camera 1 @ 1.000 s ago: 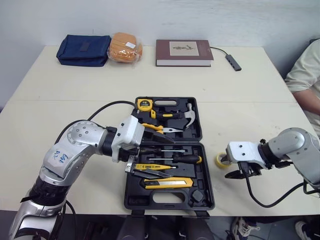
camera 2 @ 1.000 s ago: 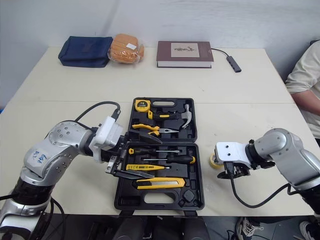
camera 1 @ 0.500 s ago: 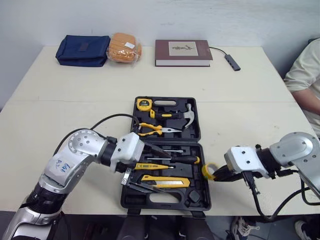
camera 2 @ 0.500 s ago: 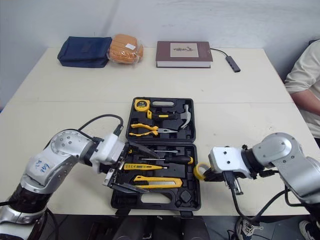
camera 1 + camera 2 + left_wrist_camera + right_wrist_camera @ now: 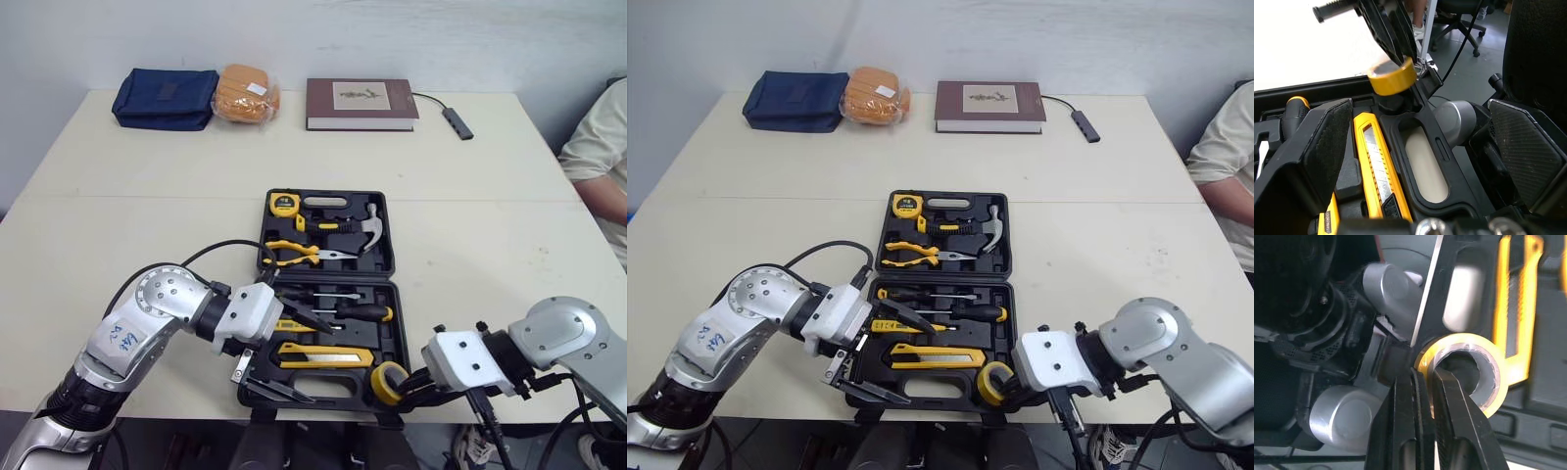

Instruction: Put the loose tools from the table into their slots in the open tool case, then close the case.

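Yellow roll of tape (image 5: 390, 382) hangs at the near right corner of the black plastic tool case (image 5: 400, 338), just beside the front rim and over the round recess (image 5: 1393, 101) moulded there. I cannot tell whether it touches the case. The right gripper (image 5: 1423, 377) grips it by the wall alone, one black finger inside the ring and the other outside, closed down to the thickness of the tape. The left gripper (image 5: 318, 364) is spread wide and empty. Its upper finger lies over the tray near the yellow utility knife (image 5: 323, 354), and its lower finger reaches along the case's front edge.

The main risk, as I judge it, is the thin hold. With only one side of the ring pinched, the roll could swivel between the fingers and land crooked on the recess. It could also roll off the front rim, since the corner lies at the table's near edge. The left gripper's open fingers are close by, and a sideways move by either arm could bring the two together.

A ring has no true long axis — what counts is the bore. It faces up, tipped somewhat toward the right gripper, so the roll is tilted rather than flat over the recess.
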Controlling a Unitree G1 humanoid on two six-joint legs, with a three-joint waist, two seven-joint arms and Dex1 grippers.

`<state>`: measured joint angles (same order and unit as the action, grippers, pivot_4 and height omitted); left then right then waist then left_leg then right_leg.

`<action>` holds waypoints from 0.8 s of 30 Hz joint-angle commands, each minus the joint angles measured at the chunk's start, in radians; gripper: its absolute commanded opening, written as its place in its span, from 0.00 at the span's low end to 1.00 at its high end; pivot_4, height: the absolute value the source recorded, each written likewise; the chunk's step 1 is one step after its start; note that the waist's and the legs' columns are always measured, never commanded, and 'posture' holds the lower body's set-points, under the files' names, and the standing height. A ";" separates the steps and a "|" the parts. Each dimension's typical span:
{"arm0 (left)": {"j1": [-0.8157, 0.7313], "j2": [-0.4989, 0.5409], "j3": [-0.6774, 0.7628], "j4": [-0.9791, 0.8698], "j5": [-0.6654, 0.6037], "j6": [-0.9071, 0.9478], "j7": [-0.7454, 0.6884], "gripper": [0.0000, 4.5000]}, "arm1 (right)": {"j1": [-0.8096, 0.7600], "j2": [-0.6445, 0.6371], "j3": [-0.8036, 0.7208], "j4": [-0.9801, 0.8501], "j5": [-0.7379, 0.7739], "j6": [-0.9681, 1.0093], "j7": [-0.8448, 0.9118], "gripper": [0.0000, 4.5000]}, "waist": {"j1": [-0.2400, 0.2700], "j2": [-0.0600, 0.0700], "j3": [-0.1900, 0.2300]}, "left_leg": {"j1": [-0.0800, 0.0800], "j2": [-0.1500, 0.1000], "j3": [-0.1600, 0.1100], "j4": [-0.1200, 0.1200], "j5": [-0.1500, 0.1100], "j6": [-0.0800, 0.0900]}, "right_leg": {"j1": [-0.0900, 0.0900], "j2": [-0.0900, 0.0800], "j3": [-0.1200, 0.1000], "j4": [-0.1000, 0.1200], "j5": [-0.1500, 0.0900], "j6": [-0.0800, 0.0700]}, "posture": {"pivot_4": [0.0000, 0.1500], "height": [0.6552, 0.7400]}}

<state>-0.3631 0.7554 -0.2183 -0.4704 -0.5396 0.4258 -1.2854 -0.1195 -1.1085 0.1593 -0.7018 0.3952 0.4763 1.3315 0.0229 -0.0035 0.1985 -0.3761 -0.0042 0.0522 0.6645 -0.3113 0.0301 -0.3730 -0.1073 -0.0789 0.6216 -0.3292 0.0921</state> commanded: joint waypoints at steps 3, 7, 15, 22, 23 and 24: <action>-0.014 0.002 -0.012 -0.041 -0.022 0.017 -0.019 1.00 | -0.009 0.047 0.084 0.046 -0.075 -0.053 -0.027 0.01 | -0.003 0.000 0.000 | 0.000 0.000 0.000 0.000 0.000 0.000 | 0.000 0.000 0.000 0.000 0.000 0.000 | 1.00 1.00; -0.016 0.001 -0.012 -0.042 -0.020 0.021 -0.022 1.00 | -0.004 0.049 0.114 0.071 -0.115 -0.081 -0.031 0.01 | -0.002 -0.001 -0.001 | 0.001 0.000 0.000 0.000 0.000 0.000 | 0.000 0.000 0.000 0.000 0.000 0.000 | 1.00 1.00; -0.018 0.000 -0.008 -0.031 -0.012 0.014 -0.025 1.00 | -0.007 0.050 0.095 0.042 -0.073 -0.069 -0.025 0.09 | -0.003 -0.003 -0.002 | 0.004 0.001 -0.001 0.000 0.000 -0.001 | 0.004 0.000 0.000 0.000 0.000 -0.001 | 1.00 1.00; -0.029 -0.003 -0.009 -0.014 -0.003 0.003 -0.028 1.00 | 0.000 0.062 -0.046 -0.004 0.100 -0.050 -0.019 0.71 | 0.000 -0.003 -0.002 | 0.004 0.001 -0.002 0.000 -0.001 0.000 | 0.004 0.000 -0.001 -0.001 0.000 -0.001 | 1.00 1.00; -0.029 -0.004 -0.010 -0.012 -0.003 0.002 -0.029 1.00 | 0.014 0.070 -0.056 0.011 0.106 -0.059 -0.024 0.71 | 0.000 -0.003 -0.002 | 0.004 0.001 -0.002 0.000 -0.001 0.000 | 0.005 0.000 -0.001 -0.001 0.000 -0.001 | 1.00 1.00; -0.029 -0.004 -0.010 -0.011 -0.002 0.000 -0.029 1.00 | 0.029 0.083 -0.057 0.033 0.097 -0.087 -0.024 0.71 | 0.000 -0.003 -0.002 | 0.004 0.001 -0.002 0.000 -0.001 0.000 | 0.005 0.000 -0.001 -0.001 0.000 -0.001 | 1.00 1.00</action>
<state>-0.3847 0.7530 -0.2298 -0.4646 -0.5400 0.4397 -1.3090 -0.1082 -1.0408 0.1225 -0.6743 0.4703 0.4227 1.3082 0.0229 -0.0068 0.1969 -0.3724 -0.0036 0.0503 0.6644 -0.3122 0.0300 -0.3681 -0.1071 -0.0801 0.6201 -0.3296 0.0915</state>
